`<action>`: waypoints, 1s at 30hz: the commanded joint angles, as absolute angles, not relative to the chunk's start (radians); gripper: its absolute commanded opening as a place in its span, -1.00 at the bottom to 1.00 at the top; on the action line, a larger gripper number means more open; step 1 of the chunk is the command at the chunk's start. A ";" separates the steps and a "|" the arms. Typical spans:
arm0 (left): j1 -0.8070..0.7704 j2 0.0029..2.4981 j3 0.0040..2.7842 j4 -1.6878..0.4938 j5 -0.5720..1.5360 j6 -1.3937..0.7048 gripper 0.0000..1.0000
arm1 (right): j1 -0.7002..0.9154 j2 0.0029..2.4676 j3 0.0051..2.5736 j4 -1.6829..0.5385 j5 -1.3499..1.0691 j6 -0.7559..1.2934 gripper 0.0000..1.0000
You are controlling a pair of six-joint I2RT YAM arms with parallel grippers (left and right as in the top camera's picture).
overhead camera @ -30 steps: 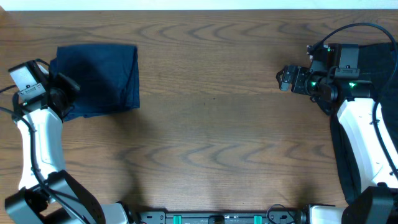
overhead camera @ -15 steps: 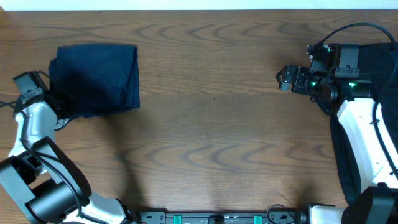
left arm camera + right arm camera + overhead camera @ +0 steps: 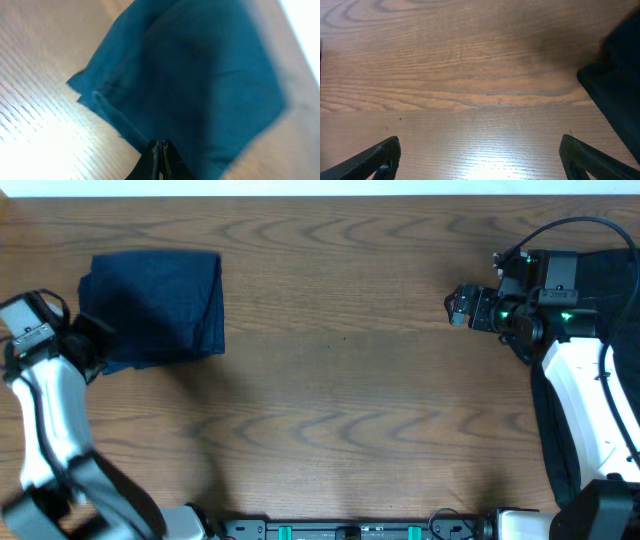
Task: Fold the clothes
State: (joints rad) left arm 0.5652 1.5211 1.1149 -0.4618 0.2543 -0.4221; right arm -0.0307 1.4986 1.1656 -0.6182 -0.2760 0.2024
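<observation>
A folded navy garment (image 3: 152,305) lies flat at the table's far left. It covers about half of the left wrist view (image 3: 200,75). My left gripper (image 3: 92,338) is at the garment's near-left corner. Its fingers (image 3: 161,148) are shut together, with the tips over the cloth's edge and nothing seen between them. A pile of black clothes (image 3: 612,275) lies at the far right, partly under my right arm. Its edge shows in the right wrist view (image 3: 620,85). My right gripper (image 3: 456,307) is open and empty over bare wood (image 3: 480,160), left of the black pile.
The wooden table (image 3: 340,380) runs between the two garments. Its far edge meets a white strip along the top. The arm bases stand at the near edge.
My left arm has swung about at the garment's left side and its gripper now sits lower, by the near-left corner. The garment and the right arm have not moved.
</observation>
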 commanded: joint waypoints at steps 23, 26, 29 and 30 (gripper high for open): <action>0.240 1.202 1.117 -0.672 0.280 -0.404 0.96 | -0.038 1.500 1.164 -0.621 -0.273 0.205 0.99; 0.240 1.202 1.117 -0.686 0.280 -0.404 0.96 | -0.038 1.500 1.164 -0.621 -0.273 0.205 0.98; 0.240 1.202 1.117 -0.690 0.280 -0.404 0.96 | -0.038 1.500 1.164 -0.621 -0.273 0.205 0.98; 0.240 1.202 1.117 -0.692 0.280 -0.404 0.96 | -0.038 1.500 1.164 -0.621 -0.273 0.205 0.99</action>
State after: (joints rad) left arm 0.2436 1.2007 1.1149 -0.6849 0.2821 -0.4141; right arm -0.0307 1.4986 1.1656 -0.6182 -0.2760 0.2024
